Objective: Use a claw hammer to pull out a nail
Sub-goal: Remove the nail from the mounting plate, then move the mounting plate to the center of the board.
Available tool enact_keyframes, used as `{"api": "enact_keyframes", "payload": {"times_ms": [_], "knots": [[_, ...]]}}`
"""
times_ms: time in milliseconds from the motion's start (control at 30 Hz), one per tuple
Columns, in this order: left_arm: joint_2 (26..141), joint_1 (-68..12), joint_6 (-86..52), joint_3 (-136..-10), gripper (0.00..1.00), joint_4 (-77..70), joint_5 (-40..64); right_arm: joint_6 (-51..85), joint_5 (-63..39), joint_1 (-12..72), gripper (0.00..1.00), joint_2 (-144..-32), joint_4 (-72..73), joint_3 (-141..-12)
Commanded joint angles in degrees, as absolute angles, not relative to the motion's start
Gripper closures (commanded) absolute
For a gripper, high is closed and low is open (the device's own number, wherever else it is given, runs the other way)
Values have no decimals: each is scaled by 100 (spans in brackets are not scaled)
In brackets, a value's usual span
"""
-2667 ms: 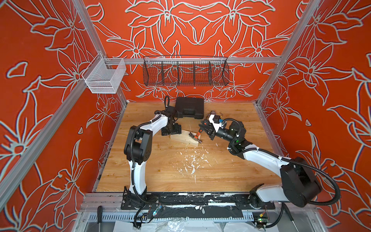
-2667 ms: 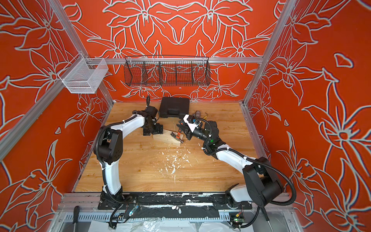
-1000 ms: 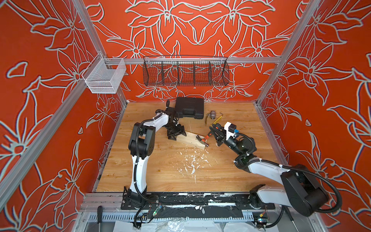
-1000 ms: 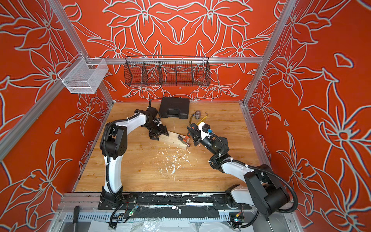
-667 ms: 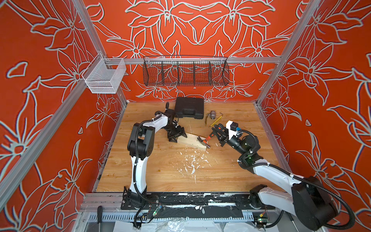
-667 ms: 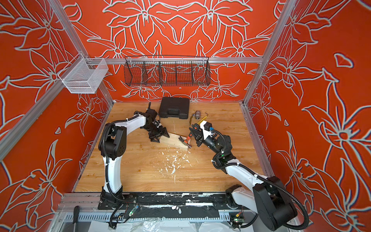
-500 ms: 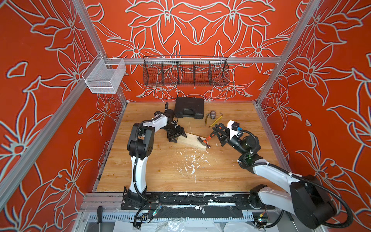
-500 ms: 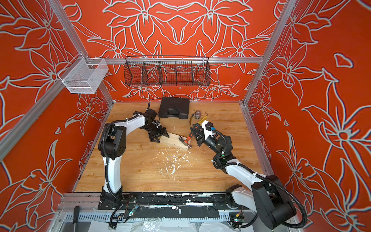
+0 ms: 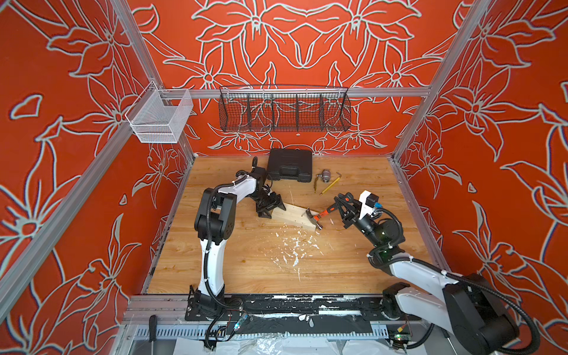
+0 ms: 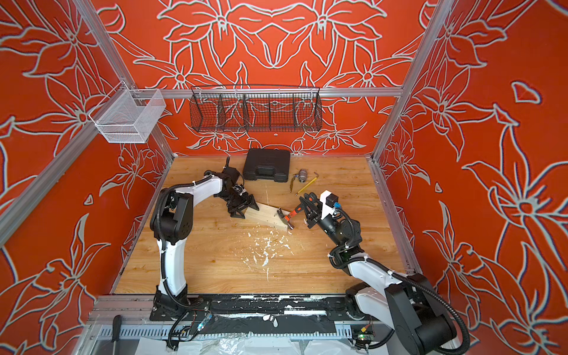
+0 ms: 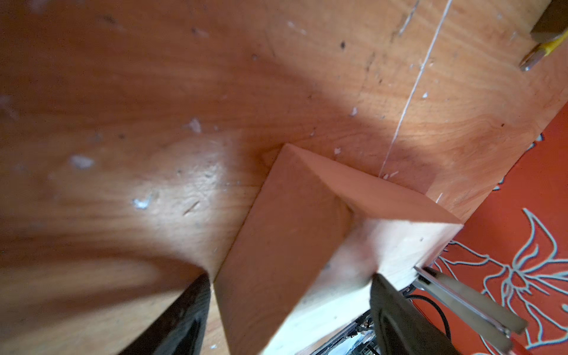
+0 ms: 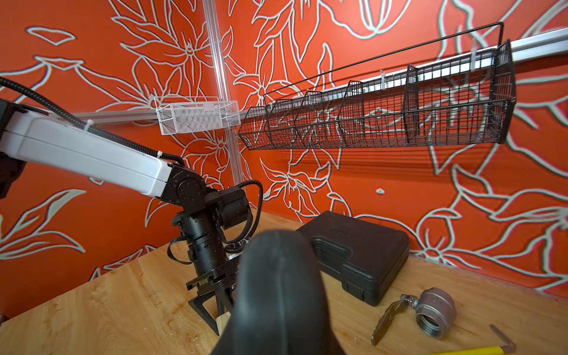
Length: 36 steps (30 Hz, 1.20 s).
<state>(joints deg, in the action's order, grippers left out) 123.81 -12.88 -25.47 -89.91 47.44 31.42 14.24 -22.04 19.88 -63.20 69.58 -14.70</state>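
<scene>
- Wooden tabletop (image 9: 246, 267), walled in by orange flowered panels; white chips (image 9: 295, 249) scattered near its middle
- Black wire basket (image 9: 284, 112), hung on the rear rail, split into compartments
- Right arm, reaching in from the near right corner; right gripper (image 9: 339, 210) clenched on the handle of the claw hammer (image 9: 319, 216), whose black rubber end fills the foreground of the right wrist view
- Left arm, bent over from the near left; left gripper (image 9: 272, 209) set down over the left end of the wood block (image 9: 293, 215), jaws spread wide, a finger (image 11: 184, 313) pressed to each side of the block in the left wrist view
- White mesh basket (image 9: 159, 120), fixed to the left rail
- Black case (image 9: 289, 165), closed, flat against the rear wall
- Wood block, pale, lying slantwise at the middle of the table
- Claw hammer, steel head resting on the right end of the block, orange shaft running up and right into the right gripper
- Yellow-handled tool with a bent metal end, between case and right gripper
- Metal valve fitting (image 9: 322, 177), just beside the case
- Nail: too small to make out in any view
</scene>
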Motion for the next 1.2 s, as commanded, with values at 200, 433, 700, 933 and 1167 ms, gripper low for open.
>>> {"api": "enact_keyframes", "payload": {"times_ms": [200,433,700,933,1167], "knots": [[13386,-1143,-2698,-8227,20,5687,914,1500,-1358,1890,100,-6029,7518,-1013],[13404,-1151,-2692,-8219,20,5685,904,1536,-1338,1890,100,-5893,7436,-1055],[13404,-1160,-2698,-8161,20,5640,905,1806,-1389,1890,100,-6193,7997,-1167],[13380,-1169,-2743,-8078,20,5549,932,1719,-1395,1890,100,-6148,7928,-1364],[13180,-1167,-2805,-8037,20,5467,909,1662,-1508,1881,100,-6095,7625,-1668]]}}
